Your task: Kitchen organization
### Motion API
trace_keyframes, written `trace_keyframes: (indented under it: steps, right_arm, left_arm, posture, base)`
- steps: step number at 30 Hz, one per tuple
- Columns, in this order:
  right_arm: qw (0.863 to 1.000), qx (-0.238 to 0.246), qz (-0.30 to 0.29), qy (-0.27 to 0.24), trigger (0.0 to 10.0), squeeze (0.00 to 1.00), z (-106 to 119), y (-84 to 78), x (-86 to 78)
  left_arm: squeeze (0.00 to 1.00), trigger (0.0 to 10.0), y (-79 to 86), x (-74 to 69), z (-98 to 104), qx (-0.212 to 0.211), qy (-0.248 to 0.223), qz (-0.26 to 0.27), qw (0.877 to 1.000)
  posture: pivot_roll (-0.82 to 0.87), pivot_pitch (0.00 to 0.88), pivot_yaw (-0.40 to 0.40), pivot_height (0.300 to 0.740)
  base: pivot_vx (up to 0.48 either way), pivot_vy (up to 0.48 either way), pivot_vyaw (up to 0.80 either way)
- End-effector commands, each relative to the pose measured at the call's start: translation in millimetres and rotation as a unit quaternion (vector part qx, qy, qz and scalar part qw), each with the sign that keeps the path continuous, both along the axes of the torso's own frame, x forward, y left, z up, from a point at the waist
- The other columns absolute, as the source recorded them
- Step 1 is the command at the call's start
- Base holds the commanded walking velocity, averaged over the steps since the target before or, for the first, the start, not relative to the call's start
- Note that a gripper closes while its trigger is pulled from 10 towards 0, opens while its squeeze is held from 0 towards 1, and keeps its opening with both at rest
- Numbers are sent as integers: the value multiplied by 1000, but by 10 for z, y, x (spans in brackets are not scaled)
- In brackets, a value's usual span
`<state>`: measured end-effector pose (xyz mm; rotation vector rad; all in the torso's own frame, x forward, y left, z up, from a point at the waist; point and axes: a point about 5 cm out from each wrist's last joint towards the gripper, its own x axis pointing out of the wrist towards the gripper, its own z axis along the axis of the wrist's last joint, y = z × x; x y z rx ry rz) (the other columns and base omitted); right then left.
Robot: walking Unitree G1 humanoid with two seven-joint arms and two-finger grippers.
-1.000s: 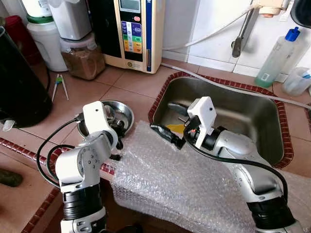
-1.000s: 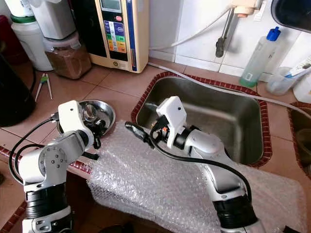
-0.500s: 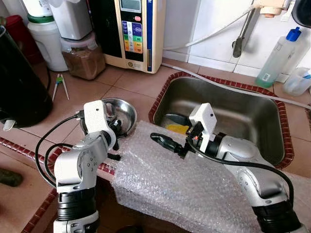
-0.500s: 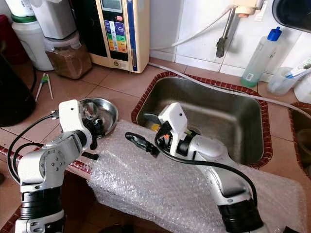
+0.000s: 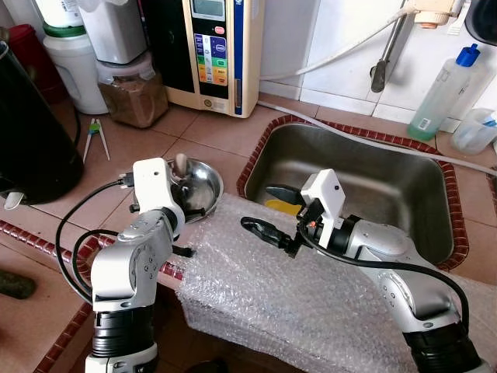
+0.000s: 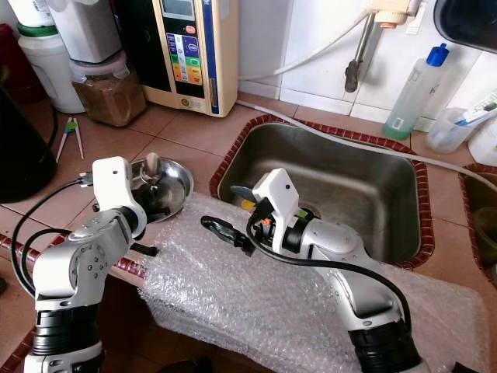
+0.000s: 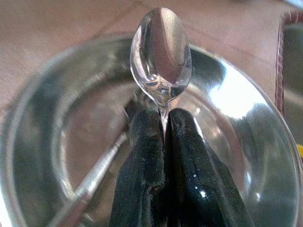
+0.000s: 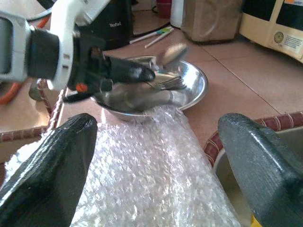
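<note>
Two black fingers of our right gripper (image 5: 260,230) stand spread over the crinkled clear bubble wrap sheet (image 5: 311,303) at the counter's front edge, just before the steel sink (image 5: 404,186). Beyond, our left gripper (image 7: 161,142) pinches the neck of a shiny metal spoon (image 7: 161,52) above the round steel bowl (image 6: 180,180). Our right wrist view also reveals a fork (image 8: 166,83) lying inside that bowl.

Silver arms, white wrist housings, black cables

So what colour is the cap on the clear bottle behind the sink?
Blue, on the clear plastic bottle; clearest in the left eye view.
</note>
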<state>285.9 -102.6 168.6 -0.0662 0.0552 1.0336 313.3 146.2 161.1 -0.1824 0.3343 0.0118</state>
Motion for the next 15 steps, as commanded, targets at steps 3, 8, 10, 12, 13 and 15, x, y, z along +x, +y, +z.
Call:
trace_keyframes:
  steps: [3,8,10,12,13,15]
  right_arm:
    - [1000,-4,-3,-18,10000,0,51,8,35]
    - [999,-1,-19,-32,10000,0,85,-4,86]
    - [996,0,-69,-60,10000,0,132,-62,179]
    - [989,19,-128,-69,10000,0,178,-143,296]
    - [988,32,-137,-66,10000,0,196,-161,318]
    - [981,69,-169,-60,10000,0,265,-220,387]
  left_arm:
    - [0,0,13,42,82,41,-41,-8,998]
    - [0,0,4,73,170,62,-76,-7,995]
    - [0,0,3,78,283,67,-122,4,990]
    - [0,0,-54,73,456,71,-191,-15,979]
    - [0,0,-84,70,496,69,-210,-24,975]
    - [0,0,-210,61,540,43,-236,-71,968]
  posture:
    - [-36,45,-5,740]
    - [-41,36,-4,740]
    - [-42,31,-4,740]
    - [-42,30,-7,740]
    - [-41,29,-8,740]
    - [-40,28,-11,740]
  base:
    - [0,0,0]
    - [0,0,0]
    - [0,0,0]
    - [0,0,0]
    - [0,0,0]
    - [0,0,0]
